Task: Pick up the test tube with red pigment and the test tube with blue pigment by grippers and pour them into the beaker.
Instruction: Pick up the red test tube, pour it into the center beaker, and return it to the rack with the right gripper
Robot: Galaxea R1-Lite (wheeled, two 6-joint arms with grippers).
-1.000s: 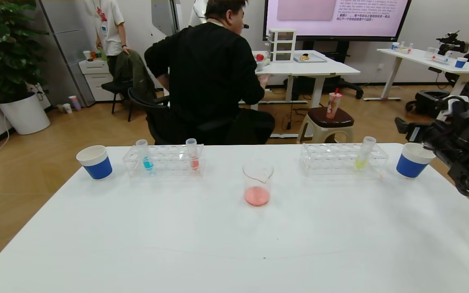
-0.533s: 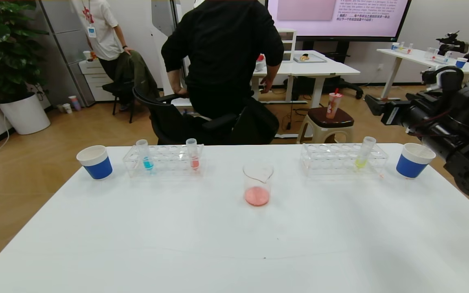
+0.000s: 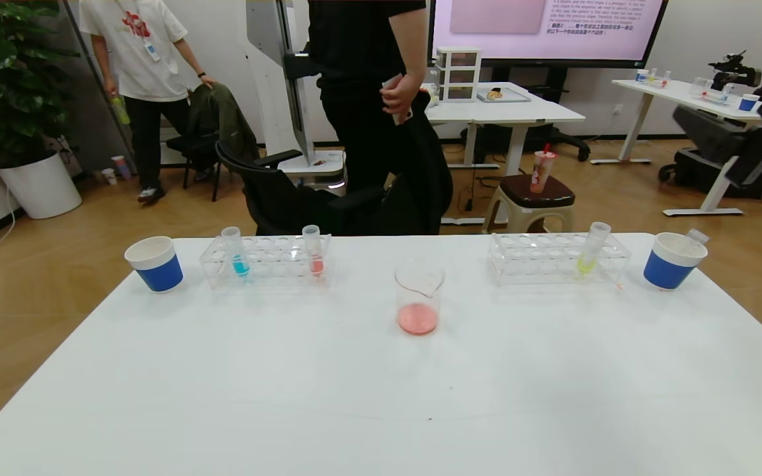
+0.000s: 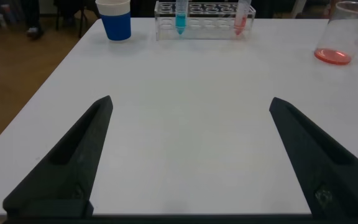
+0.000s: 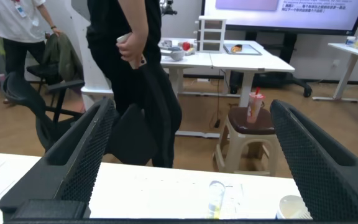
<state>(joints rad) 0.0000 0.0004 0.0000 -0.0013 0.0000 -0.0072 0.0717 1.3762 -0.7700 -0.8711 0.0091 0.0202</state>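
Note:
The beaker (image 3: pixel 419 297) stands mid-table with a little red liquid in it. In the left rack (image 3: pixel 267 261) stand the test tube with blue pigment (image 3: pixel 239 254) and a tube of pinkish-red liquid (image 3: pixel 315 254). A clear tube (image 3: pixel 696 235) with no liquid showing leans out of the right blue cup (image 3: pixel 672 261); I cannot tell whether it is the test tube with red pigment. My right gripper (image 3: pixel 719 114) hangs open and empty, high above the table's far right corner. My left gripper (image 4: pixel 191 106) is open over bare table near the front left.
A right rack (image 3: pixel 556 258) holds a yellow-green tube (image 3: pixel 589 251). A second blue cup (image 3: pixel 154 263) sits at the far left. Beyond the table are a black chair (image 3: pixel 328 198), a stool (image 3: pixel 533 198) and two standing people.
My right arm has lifted up and back from over the right blue cup, uncovering the clear tube leaning in it. The person in black has stood up from the chair.

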